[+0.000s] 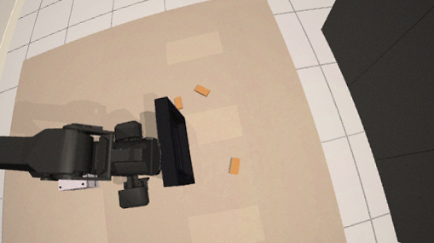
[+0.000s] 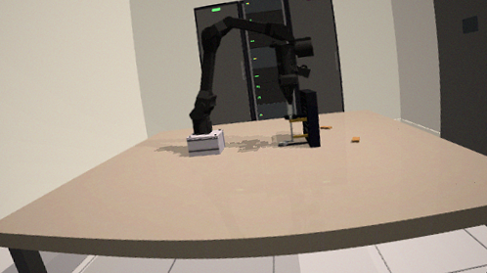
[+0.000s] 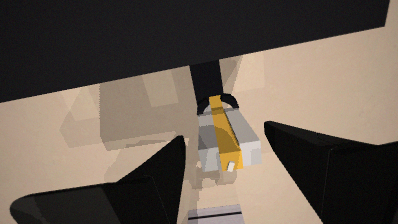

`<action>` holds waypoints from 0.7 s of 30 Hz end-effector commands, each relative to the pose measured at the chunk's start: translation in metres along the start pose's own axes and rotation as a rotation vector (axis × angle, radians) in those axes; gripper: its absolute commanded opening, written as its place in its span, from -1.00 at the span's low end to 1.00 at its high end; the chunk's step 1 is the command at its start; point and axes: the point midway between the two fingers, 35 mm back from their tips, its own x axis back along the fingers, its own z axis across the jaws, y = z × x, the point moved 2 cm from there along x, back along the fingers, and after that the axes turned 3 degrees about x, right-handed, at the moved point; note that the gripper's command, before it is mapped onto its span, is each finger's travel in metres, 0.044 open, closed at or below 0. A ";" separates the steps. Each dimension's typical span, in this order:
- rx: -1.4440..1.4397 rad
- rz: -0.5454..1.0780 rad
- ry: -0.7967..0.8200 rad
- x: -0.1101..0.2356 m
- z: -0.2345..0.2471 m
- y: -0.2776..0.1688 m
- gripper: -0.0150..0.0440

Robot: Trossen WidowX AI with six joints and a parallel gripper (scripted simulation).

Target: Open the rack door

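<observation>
The rack's black box-like frame [image 1: 167, 146] [image 2: 313, 120] [image 3: 150, 40] stands upright on the table. The upright handle [image 2: 290, 121] [image 3: 248, 145] is pale grey, with a yellow piece along its top in the wrist view. A black bar [image 3: 206, 80] runs from the frame side to it. My gripper [image 2: 289, 101] [image 3: 223, 134] points down and is open. In the wrist view the handle lies between the fingertips, with a gap on both sides. The exterior view shows the fingers at about the handle's top. The arm hides handle and fingers in the top view. The door's angle cannot be told.
Small orange blocks [image 1: 202, 90] [image 1: 178, 103] [image 1: 234, 165] [image 2: 355, 140] lie on the table behind the frame. The pale base box [image 1: 72, 184] [image 2: 206, 144] is under the arm. Yellow brackets [image 2: 301, 136] join the handle side to the frame. A large dark cabinet [image 1: 419, 87] stands beyond the table.
</observation>
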 end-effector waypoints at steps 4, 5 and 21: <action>0.003 0.007 -0.004 -0.012 0.000 -0.002 0.50; 0.003 0.007 -0.004 -0.014 0.000 -0.002 0.50; 0.003 0.007 -0.004 -0.023 0.000 -0.003 -0.17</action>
